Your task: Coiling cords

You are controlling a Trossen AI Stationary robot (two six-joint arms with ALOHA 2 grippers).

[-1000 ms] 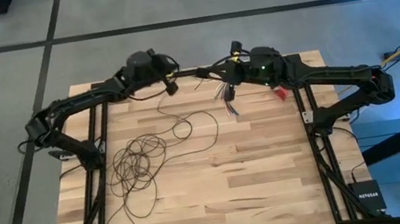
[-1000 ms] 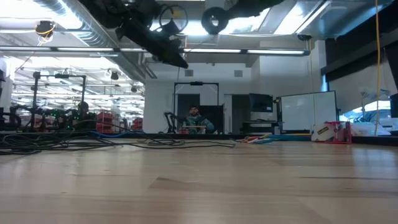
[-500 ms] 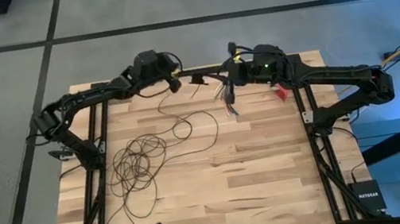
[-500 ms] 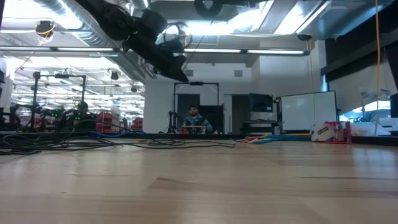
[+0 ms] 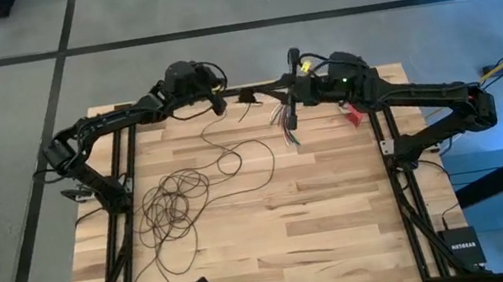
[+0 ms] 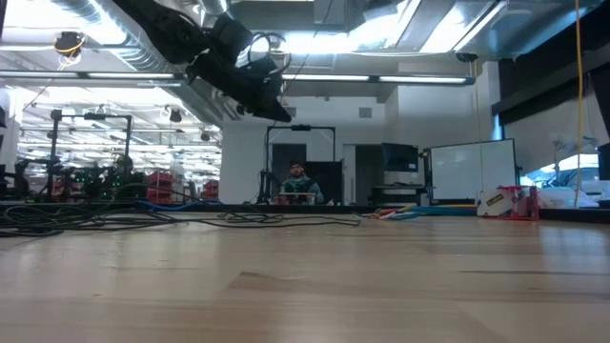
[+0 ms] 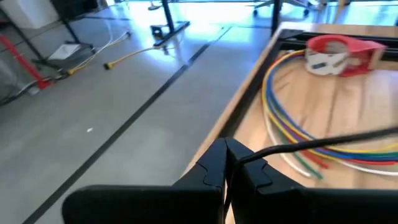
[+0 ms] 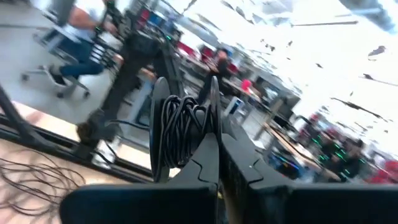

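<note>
The coiling is, by the look of things, only partly done. The right pincer (image 8: 217, 149), raised above the worktop's (image 5: 325, 220) far edge, is pressed together on a dark spool that stands wound with dark turns in the right wrist view, so some of the cords (image 5: 176, 206) are already gathered there. The left pincer (image 7: 227, 163), also raised at the far edge and just beside the right one, is pinched shut on a single dark strand that runs out from between its fingers.

Most of the length is not yet wound. From the left pincer a strand hangs down and trails toward the near side of the worktop, where a loose tangle of many loops lies flat, nearer the left arm's base, with a tail running on toward the near edge. I cannot make out the end of the cord in these views.

Near the right pincer lie a bunch of coloured wires (image 5: 285, 121) and a red tape dispenser (image 7: 336, 53); both sit apart from the tangle.

What remains, I judge, is drawing up the tangle turn by turn onto the spool.
</note>
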